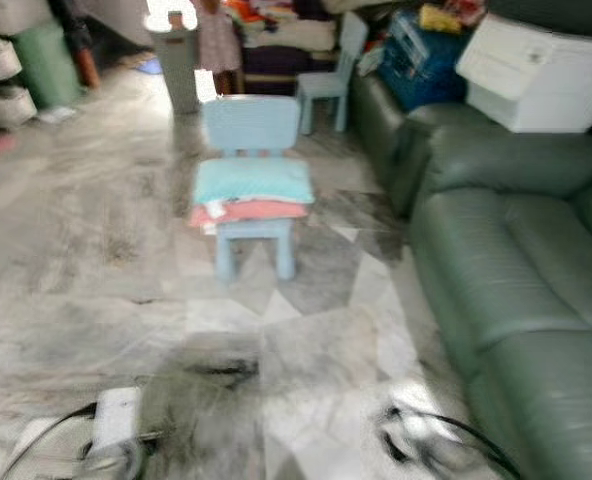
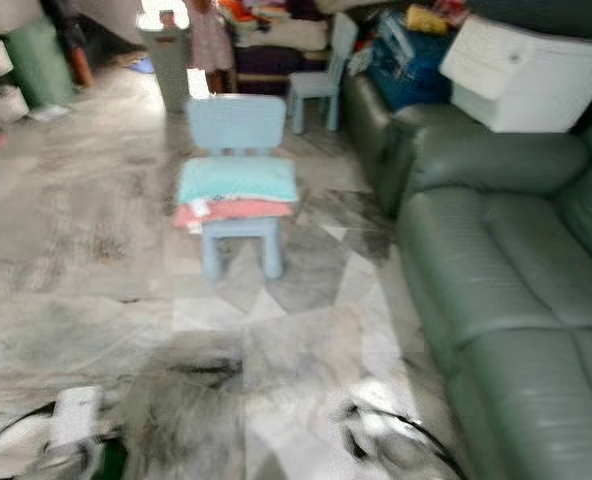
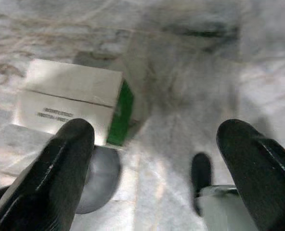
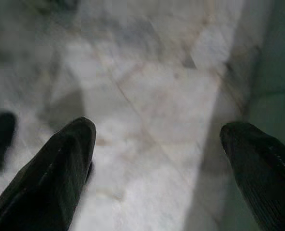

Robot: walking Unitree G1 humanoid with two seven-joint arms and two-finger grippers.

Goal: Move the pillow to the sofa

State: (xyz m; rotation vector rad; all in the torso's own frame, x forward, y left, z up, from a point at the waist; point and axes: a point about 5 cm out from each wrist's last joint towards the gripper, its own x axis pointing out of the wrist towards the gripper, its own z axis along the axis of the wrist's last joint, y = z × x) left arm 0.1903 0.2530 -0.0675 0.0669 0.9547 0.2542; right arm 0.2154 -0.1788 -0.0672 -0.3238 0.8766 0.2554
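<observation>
**Pillows wait on the little chair, both claws low and empty**

Well ahead of both claws, across the grey-veined marble floor (image 1: 96, 260), stands a small pale-blue plastic child's chair (image 1: 251, 130). On its seat lie two cushions, one on the other: a soft mint-green fabric pillow (image 1: 253, 181) on top, and a flatter salmon-pink pillow (image 1: 246, 211) beneath, its edge hanging out a little. The long dark-green leather sofa (image 1: 516, 260) runs along the right-hand side, near the right claw.

The left gripper (image 3: 152, 159) hangs low over the floor, fingers spread wide around nothing; just beyond them lies a white cardboard box with a green side (image 3: 72, 101). The right gripper (image 4: 157, 163) is likewise splayed wide and empty, over bare tile with the sofa's edge close beside it.

I'd judge the mint pillow light, limp and easily squashed, nothing to break. A pinch at one edge would likely let it droop; taking it at its two opposite sides, one claw each, looks safer, lifting clear so the pink one isn't dragged off.
</observation>
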